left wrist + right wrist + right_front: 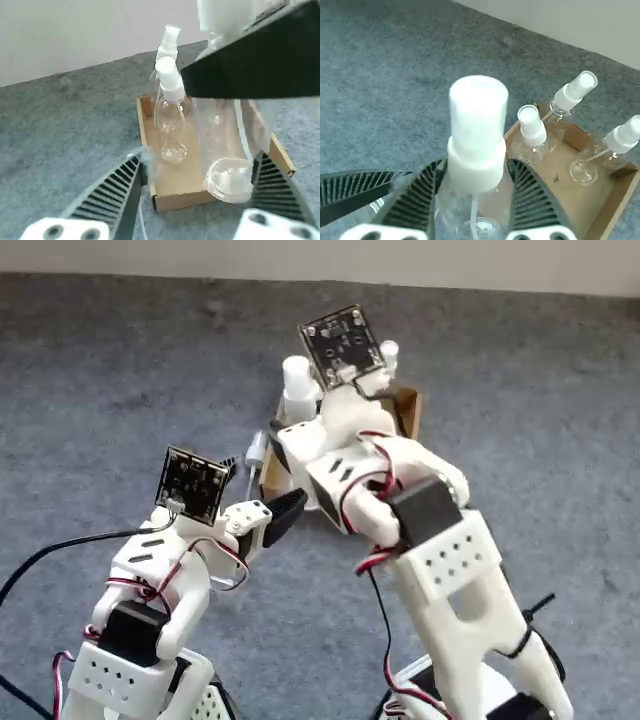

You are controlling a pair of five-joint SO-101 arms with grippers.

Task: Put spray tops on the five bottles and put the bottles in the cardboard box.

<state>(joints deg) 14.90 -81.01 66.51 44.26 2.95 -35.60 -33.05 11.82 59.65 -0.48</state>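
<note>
Right claw [472, 197] is clamped on the upright capped bottle [477, 130] over the cardboard box's [175, 200] near end, looks like a straight drop; left claw [197, 162] sits apart just outside.

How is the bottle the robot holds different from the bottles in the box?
The held bottle is clamped in the right tool; the boxed bottles stand free. The held bottle is at the box's near corner; the boxed bottles sit farther back. All are clear, white-topped.
</note>
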